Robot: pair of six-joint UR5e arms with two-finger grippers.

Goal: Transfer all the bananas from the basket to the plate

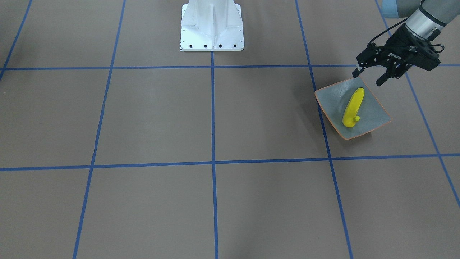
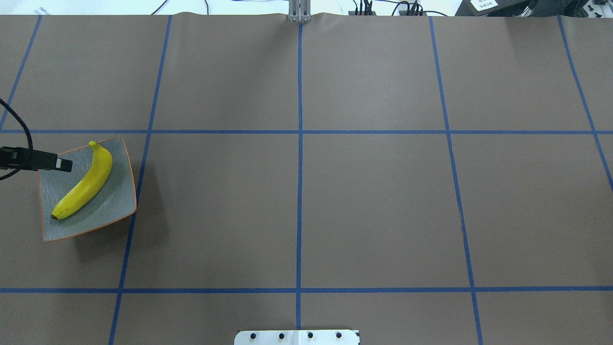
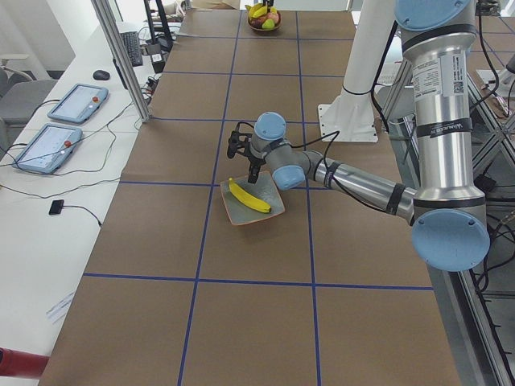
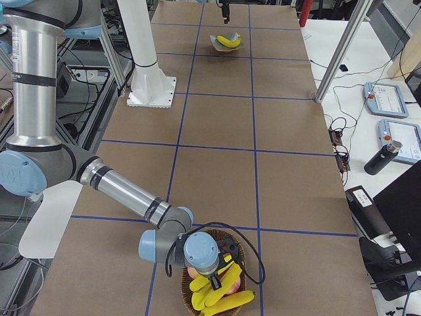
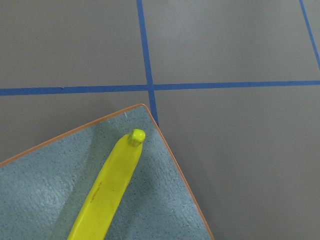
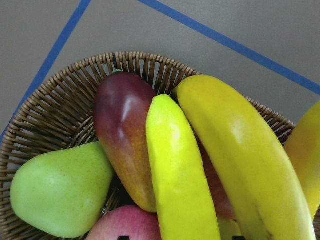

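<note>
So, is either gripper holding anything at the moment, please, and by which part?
The left gripper holds nothing, open at the plate edge; the right gripper over the basket cannot be told.

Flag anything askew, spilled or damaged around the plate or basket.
Nothing stands out. One banana lies within the plate; the remaining bananas sit in the basket with other fruit. The left gripper hovers open over the plate's edge.

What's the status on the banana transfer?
Left gripper open over plate corner. One banana on plate; more bananas in basket under right gripper, state unclear. Green pear, red fruit packed alongside.
</note>
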